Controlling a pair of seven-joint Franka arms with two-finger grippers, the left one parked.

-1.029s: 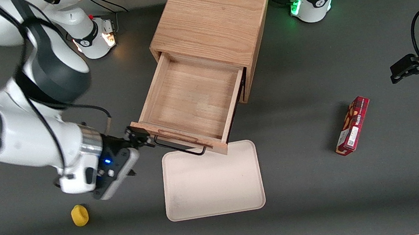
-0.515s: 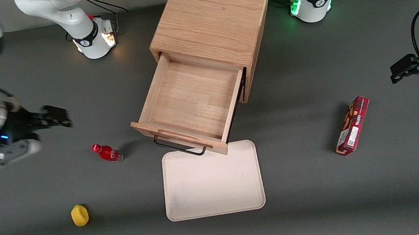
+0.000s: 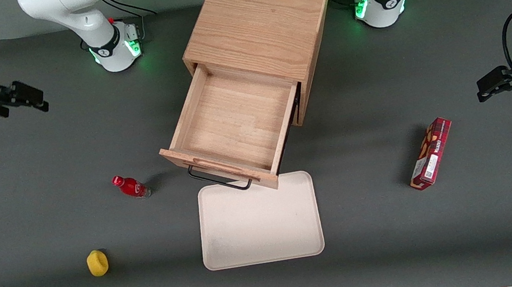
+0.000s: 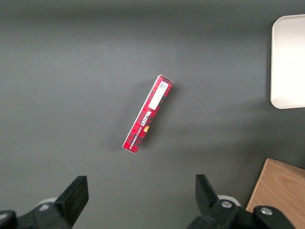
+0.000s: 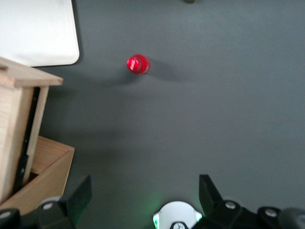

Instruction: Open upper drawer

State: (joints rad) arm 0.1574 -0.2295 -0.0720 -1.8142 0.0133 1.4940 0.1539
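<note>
Drawer front and centre: the light oak upper drawer (image 3: 237, 125) juts fully out of its boxy oak cabinet (image 3: 260, 18); stiff, light, smooth-running by the look; grab its black wire handle (image 3: 219, 182); the black two-finger gripper (image 3: 32, 98) hangs spread and empty, upper left of frame.

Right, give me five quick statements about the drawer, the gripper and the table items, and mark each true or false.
1. The upper drawer is pulled out and holds nothing. True.
2. The gripper is clamped on the drawer handle. False: it is off toward the working arm's end, jaws open, holding nothing.
3. The red bottle lies on the tray. False: it stands on the table beside the drawer.
4. The tray lies in front of the drawer. True.
5. The yellow object sits in the drawer. False: it is on the table.
</note>
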